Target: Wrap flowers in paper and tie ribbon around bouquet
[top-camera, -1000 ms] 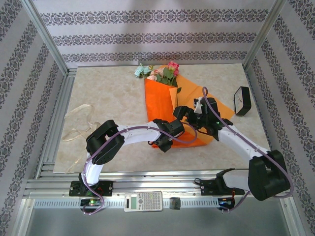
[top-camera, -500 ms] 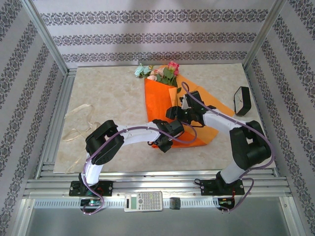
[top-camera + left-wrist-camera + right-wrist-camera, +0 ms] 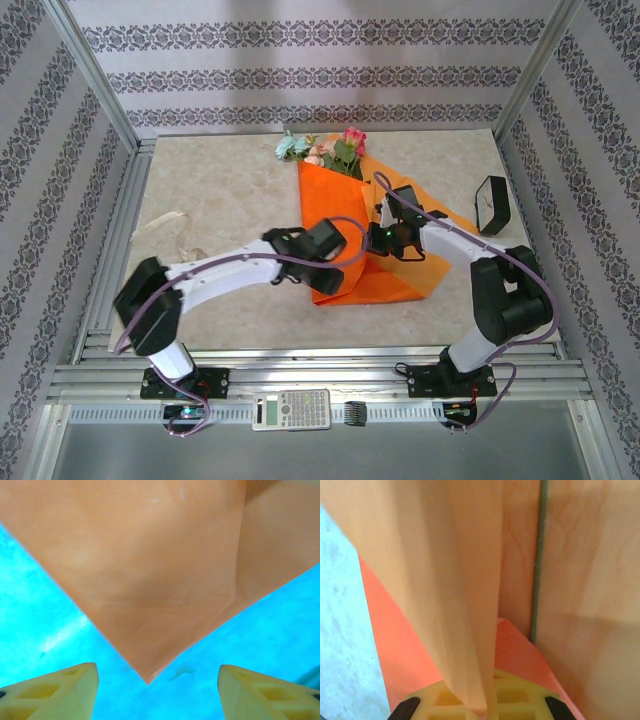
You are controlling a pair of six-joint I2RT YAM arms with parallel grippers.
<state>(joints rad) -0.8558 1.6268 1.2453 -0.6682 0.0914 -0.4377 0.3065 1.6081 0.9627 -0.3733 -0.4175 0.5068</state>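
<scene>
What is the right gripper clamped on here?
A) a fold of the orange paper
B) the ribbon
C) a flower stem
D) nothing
A: in the right wrist view, a raised fold of the paper runs down into the shut right gripper.

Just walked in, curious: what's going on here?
The two arms are wrapping the flowers in the orange paper. The right gripper is shut on a raised fold of it, while the left gripper hovers open at its near corner, holding nothing. Blooms stick out the far end; the ribbon lies untouched off to the left.
</scene>
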